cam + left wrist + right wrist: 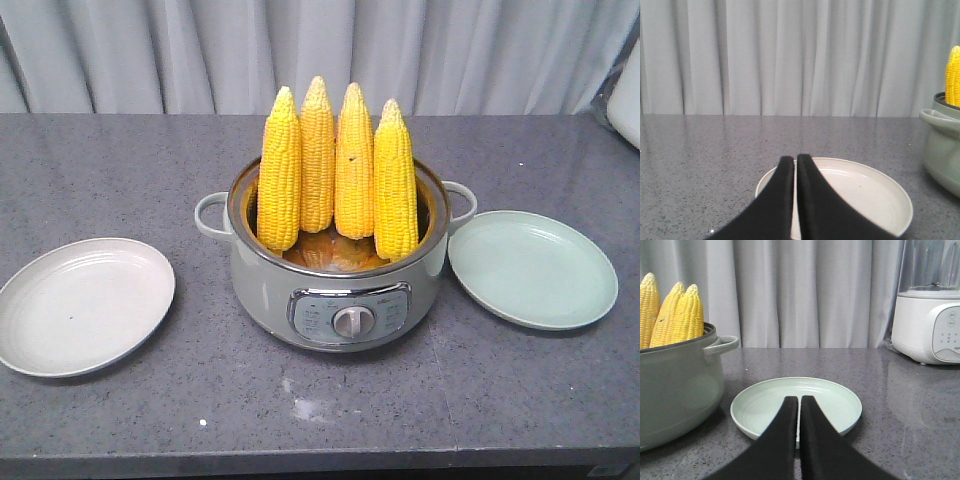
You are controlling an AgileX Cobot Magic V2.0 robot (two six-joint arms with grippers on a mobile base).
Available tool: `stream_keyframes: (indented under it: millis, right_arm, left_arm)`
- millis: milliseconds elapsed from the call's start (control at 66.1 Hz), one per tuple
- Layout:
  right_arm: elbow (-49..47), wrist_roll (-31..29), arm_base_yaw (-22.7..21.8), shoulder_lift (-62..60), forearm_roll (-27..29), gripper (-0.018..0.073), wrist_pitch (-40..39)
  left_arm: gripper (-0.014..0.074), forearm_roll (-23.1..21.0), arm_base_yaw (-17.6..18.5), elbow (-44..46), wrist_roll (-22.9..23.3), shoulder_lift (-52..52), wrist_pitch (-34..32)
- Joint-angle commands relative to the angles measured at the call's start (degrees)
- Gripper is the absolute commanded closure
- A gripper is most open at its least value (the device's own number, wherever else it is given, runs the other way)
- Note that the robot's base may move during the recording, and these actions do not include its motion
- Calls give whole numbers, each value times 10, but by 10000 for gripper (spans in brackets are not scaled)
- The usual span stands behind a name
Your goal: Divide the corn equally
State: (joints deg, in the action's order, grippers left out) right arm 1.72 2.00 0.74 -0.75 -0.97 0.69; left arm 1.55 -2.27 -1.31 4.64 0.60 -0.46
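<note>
Several yellow corn cobs (337, 165) stand upright in a grey-green electric pot (335, 290) at the middle of the counter. An off-white plate (85, 303) lies to its left and a pale green plate (532, 268) to its right; both hold nothing. Neither arm appears in the front view. In the left wrist view my left gripper (794, 159) is shut with nothing in it, over the off-white plate (875, 195), and the pot (945, 145) with one corn cob (954, 75) shows at the right edge. My right gripper (799, 399) is shut, holding nothing, over the green plate (835, 400), right of the pot (675, 390) and corn (687, 315).
A white blender base (930, 325) stands on the counter at the far right. Grey curtains (300, 50) hang behind the grey speckled counter (330, 410), whose front edge runs along the bottom of the front view.
</note>
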Motion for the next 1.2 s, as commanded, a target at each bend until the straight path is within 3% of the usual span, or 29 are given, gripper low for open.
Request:
stream_keyframes:
  millis: [0, 772, 938, 1029, 1180]
  right_arm:
    - [6, -4, 1, 0, 0, 561, -46]
    - [6, -4, 1, 0, 0, 561, -46]
    - [5, -4, 1, 0, -2, 561, -97]
    - [4, -5, 1, 0, -4, 561, -134]
    - [-25, -5, 1, 0, -4, 561, -155]
  left_arm:
    - [603, -5, 2, -8, 5, 9, -44]
    - [603, -5, 2, -8, 5, 9, -44]
    - [603, -5, 2, -8, 5, 9, -48]
    - [603, -6, 2, -6, 5, 9, -82]
    - [603, -7, 2, 45, 9, 6, -100]
